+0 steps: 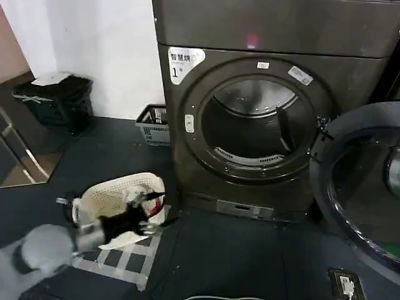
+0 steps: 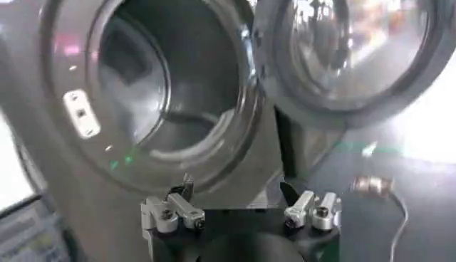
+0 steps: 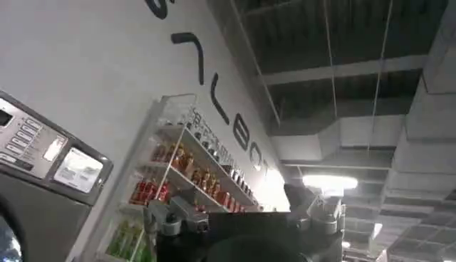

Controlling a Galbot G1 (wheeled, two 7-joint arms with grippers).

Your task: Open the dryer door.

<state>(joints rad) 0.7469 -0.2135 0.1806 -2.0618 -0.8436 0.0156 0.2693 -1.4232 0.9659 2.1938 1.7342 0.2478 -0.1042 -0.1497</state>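
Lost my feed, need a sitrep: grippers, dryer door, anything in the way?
Left gripper open, low by the white basket, holding nothing. Dryer door swung wide open, drum opening exposed. Nothing blocking.

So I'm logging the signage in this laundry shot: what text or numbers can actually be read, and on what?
"1": on the white sticker at the upper left of the dryer front; the print above it reads "智慧烘", with a tiny line beneath those characters too blurred to read.
Small labels above the drum opening and beside it: too small to read.
Large dark letters on the wall, right wrist view: cut off, not readable.
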